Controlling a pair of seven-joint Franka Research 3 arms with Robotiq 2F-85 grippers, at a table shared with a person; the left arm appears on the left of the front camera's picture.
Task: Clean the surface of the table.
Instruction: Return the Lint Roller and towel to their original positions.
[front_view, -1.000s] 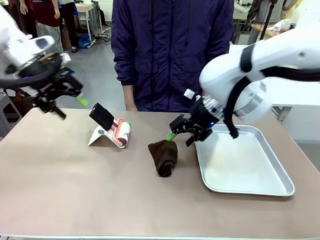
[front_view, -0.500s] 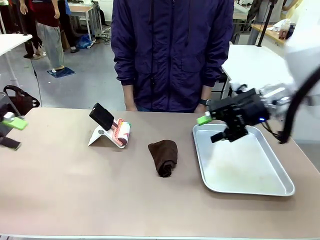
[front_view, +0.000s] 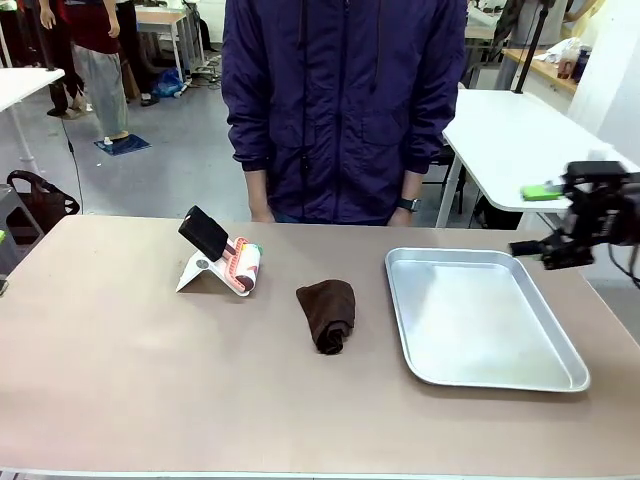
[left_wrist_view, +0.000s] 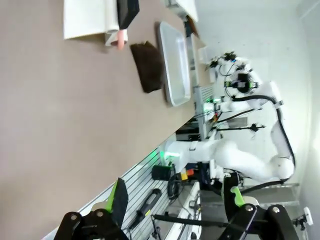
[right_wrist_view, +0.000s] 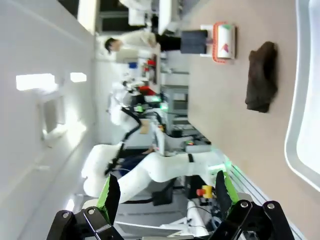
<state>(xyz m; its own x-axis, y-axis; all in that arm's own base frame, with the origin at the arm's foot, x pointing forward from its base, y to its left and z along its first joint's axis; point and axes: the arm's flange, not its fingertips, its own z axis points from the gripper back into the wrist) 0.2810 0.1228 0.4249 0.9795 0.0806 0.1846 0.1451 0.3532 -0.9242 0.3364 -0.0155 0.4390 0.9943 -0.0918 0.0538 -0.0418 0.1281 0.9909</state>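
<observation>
The brownish-taupe table (front_view: 150, 380) carries a crumpled dark brown cloth (front_view: 327, 314) near its middle. My right gripper (front_view: 536, 219) hangs open and empty past the table's right edge, beyond the tray and far from the cloth. In the right wrist view its gripper (right_wrist_view: 166, 190) frames the floor side, with the cloth (right_wrist_view: 261, 76) lying on the table (right_wrist_view: 225, 115) farther off. My left gripper (left_wrist_view: 176, 200) is open and empty, off the table's left end; the cloth (left_wrist_view: 147, 67) and table (left_wrist_view: 50, 125) lie well ahead of it.
A shiny silver tray (front_view: 560, 377) lies at the right of the table. A white stand with a dark phone (front_view: 204, 232) and a red-and-white roll (front_view: 243, 266) sits left of the cloth. A person in a purple jacket (front_view: 340, 100) stands at the far edge.
Both arms have pulled away outward. The right gripper went from beside the cloth, across the tray, to beyond the right edge. The left gripper left toward the left edge.
</observation>
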